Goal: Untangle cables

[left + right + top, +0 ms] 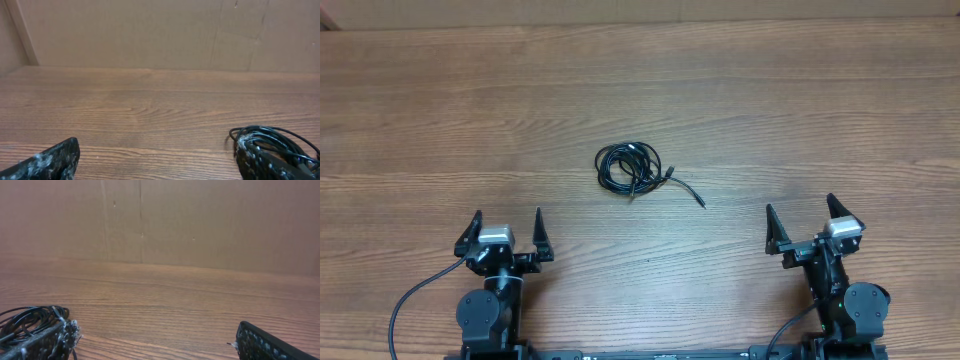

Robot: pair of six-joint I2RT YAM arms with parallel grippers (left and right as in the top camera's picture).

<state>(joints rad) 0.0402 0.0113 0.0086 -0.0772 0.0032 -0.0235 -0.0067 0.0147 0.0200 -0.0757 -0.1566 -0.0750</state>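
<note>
The cables [632, 168] lie as one small knotted black bundle near the middle of the wooden table, with one strand trailing right to a small plug [703, 205]. My left gripper [506, 232] rests near the front edge, left of the bundle, open and empty. My right gripper [801, 221] sits at the front right, also open with nothing between its fingers. In the left wrist view the cables [280, 137] show at the lower right behind my right finger [260, 162]. In the right wrist view the cables [27, 320] lie at the lower left behind the left finger [50, 342].
The wooden table [800, 100] runs back to a plain brown wall [150, 30]. Thick black arm wires [415, 300] loop beside each arm's base at the front edge.
</note>
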